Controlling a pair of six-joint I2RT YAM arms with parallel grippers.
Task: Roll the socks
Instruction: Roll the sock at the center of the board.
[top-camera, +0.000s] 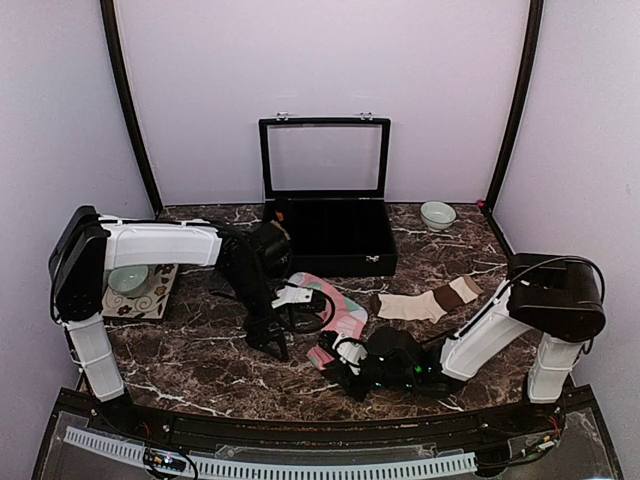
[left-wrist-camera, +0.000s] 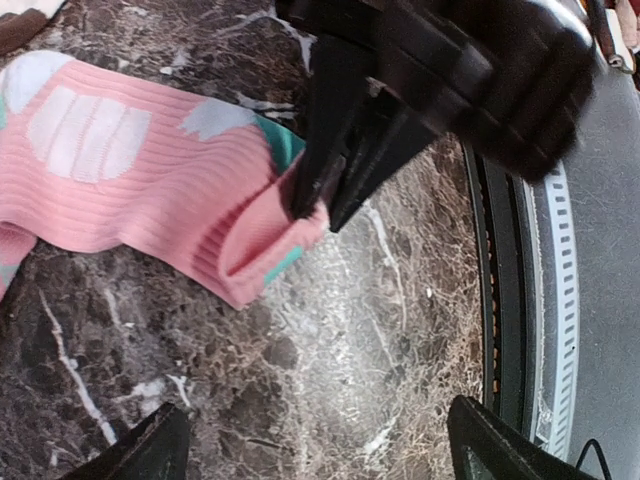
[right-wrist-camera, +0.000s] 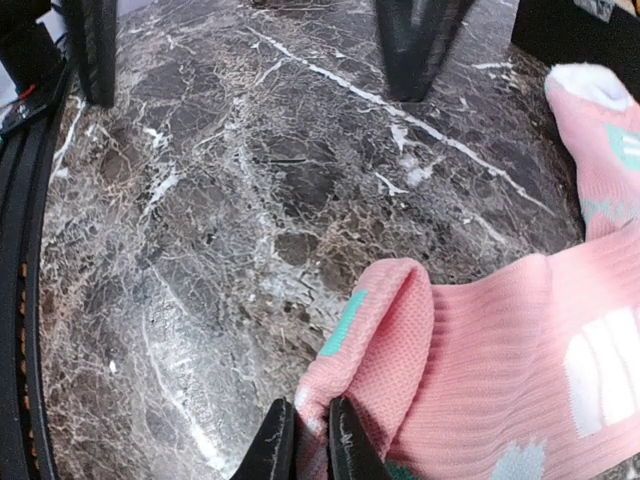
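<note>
Pinching the pink sock (right-wrist-camera: 500, 370) by its folded cuff, the right claw (right-wrist-camera: 310, 440) closed tight in its own wrist view, the left claw (left-wrist-camera: 318, 425) spread wide and empty just short of that fold, the top view showing the cream-beige sock (top-camera: 430, 303) flat beyond the right claw, near the black case (top-camera: 335, 240)

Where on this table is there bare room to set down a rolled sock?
Front left, the table is bare between the mat and the left gripper. A narrower strip runs behind the beige sock, between the black box and the small bowl. The middle is crowded: the pink sock and the right gripper pinching it.
</note>
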